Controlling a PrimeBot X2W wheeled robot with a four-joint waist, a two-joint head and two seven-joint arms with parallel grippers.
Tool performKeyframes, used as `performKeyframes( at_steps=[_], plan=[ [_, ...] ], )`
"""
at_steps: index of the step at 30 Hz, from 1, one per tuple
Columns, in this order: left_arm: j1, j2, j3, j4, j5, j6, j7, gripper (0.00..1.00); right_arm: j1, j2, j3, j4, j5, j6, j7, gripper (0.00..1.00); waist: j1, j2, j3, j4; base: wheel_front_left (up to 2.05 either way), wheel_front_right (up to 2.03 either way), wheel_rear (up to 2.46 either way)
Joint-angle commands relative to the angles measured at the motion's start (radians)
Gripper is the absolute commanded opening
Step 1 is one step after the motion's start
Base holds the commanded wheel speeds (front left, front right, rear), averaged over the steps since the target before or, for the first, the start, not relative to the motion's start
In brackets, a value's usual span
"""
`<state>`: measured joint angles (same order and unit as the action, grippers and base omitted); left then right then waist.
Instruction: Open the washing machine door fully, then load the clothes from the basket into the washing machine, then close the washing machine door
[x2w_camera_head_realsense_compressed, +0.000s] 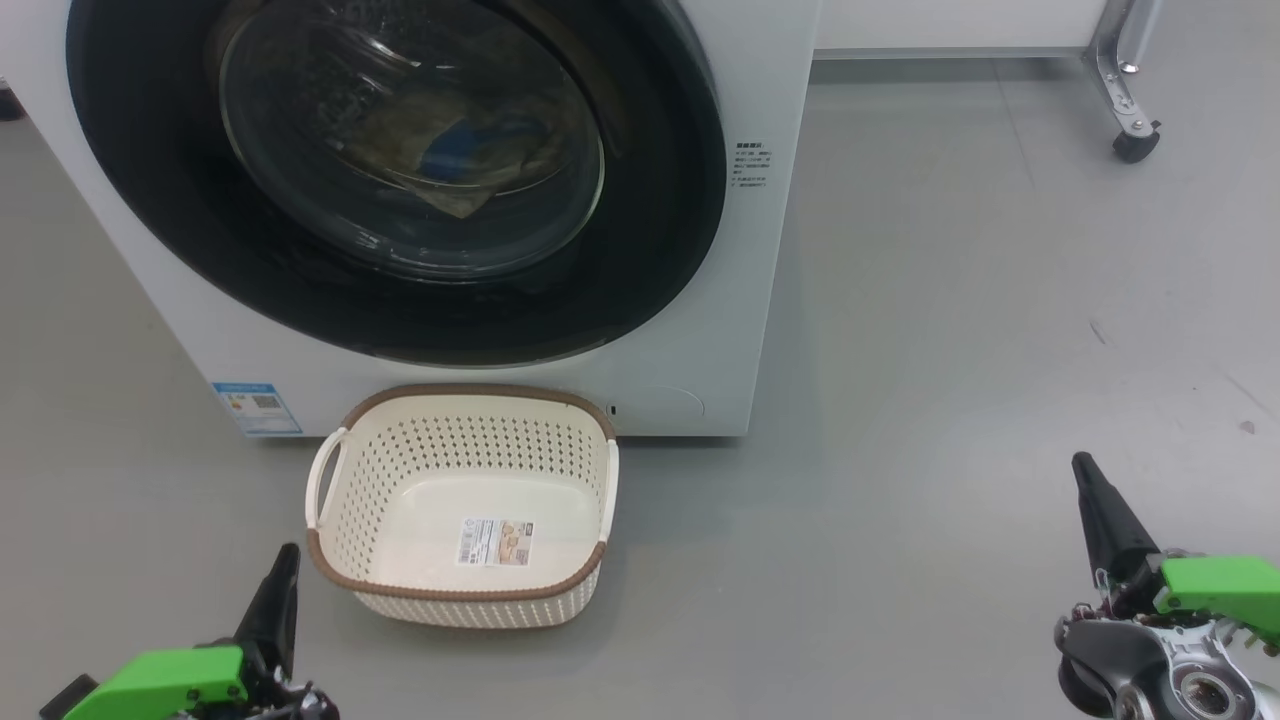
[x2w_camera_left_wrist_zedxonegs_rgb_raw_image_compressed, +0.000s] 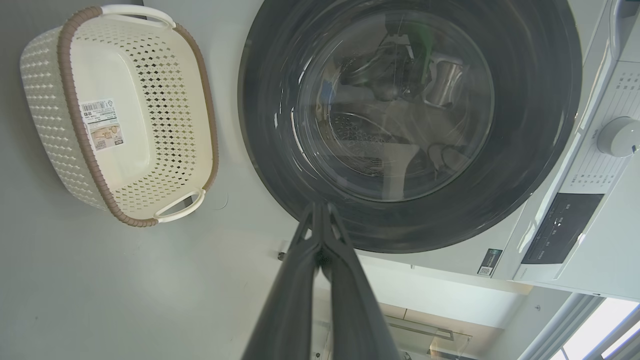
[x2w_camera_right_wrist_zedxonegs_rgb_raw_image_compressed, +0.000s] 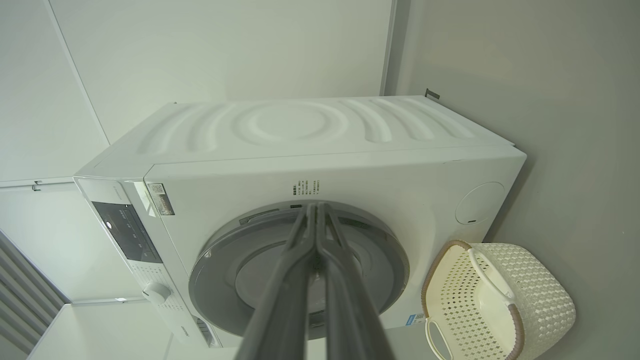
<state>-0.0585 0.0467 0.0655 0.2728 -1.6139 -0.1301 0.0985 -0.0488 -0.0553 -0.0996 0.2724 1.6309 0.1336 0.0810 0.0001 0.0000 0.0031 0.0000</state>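
The washing machine (x2w_camera_head_realsense_compressed: 765, 250) stands with its black-ringed door (x2w_camera_head_realsense_compressed: 660, 200) flat against the front. Through the glass I see cream and blue clothes (x2w_camera_head_realsense_compressed: 480, 140) lying in the drum. On the floor in front sits the basket (x2w_camera_head_realsense_compressed: 470, 440), with nothing in it but its label sticker. My left gripper (x2w_camera_head_realsense_compressed: 290, 552) is shut at the lower left, beside the basket. My right gripper (x2w_camera_head_realsense_compressed: 1082, 464) is shut at the lower right, well away from the machine. In the left wrist view the shut gripper (x2w_camera_left_wrist_zedxonegs_rgb_raw_image_compressed: 320, 205) points at the door (x2w_camera_left_wrist_zedxonegs_rgb_raw_image_compressed: 525, 130), the basket (x2w_camera_left_wrist_zedxonegs_rgb_raw_image_compressed: 165, 75) to its left. The right wrist view has the shut gripper (x2w_camera_right_wrist_zedxonegs_rgb_raw_image_compressed: 316, 205) before the door (x2w_camera_right_wrist_zedxonegs_rgb_raw_image_compressed: 235, 255).
Grey floor spreads to the right of the machine. A metal leg with a caster wheel (x2w_camera_head_realsense_compressed: 1135, 142) stands at the far right. The control panel and its white knob (x2w_camera_left_wrist_zedxonegs_rgb_raw_image_compressed: 617, 136) run along the machine's top.
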Motion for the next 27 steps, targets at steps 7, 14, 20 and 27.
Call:
performKeyframes(
  at_steps=[7,14,20,27],
  plan=[
    [-0.049,0.010,0.040,-0.028,-0.002,-0.001,0.008,0.00,-0.057,-0.014,0.012,-0.029,0.000,-0.003,0.011,0.00,-0.0001,0.0000,0.000,0.000,0.00,0.00,0.00],
    [-0.049,0.010,0.041,-0.028,-0.001,-0.001,0.009,0.00,-0.057,-0.012,0.009,-0.029,-0.003,-0.003,0.013,0.00,-0.0001,0.0000,0.000,0.000,0.00,0.00,0.00],
    [-0.049,0.009,0.041,-0.028,0.000,-0.001,0.009,0.00,-0.057,-0.011,0.008,-0.029,-0.004,-0.003,0.015,0.00,-0.0001,0.0000,0.000,0.000,0.00,0.00,0.00],
    [-0.049,0.009,0.042,-0.028,0.000,-0.001,0.010,0.00,-0.057,-0.009,0.006,-0.029,-0.006,-0.003,0.016,0.00,-0.0001,0.0000,0.000,0.000,0.00,0.00,0.00]
  ],
)
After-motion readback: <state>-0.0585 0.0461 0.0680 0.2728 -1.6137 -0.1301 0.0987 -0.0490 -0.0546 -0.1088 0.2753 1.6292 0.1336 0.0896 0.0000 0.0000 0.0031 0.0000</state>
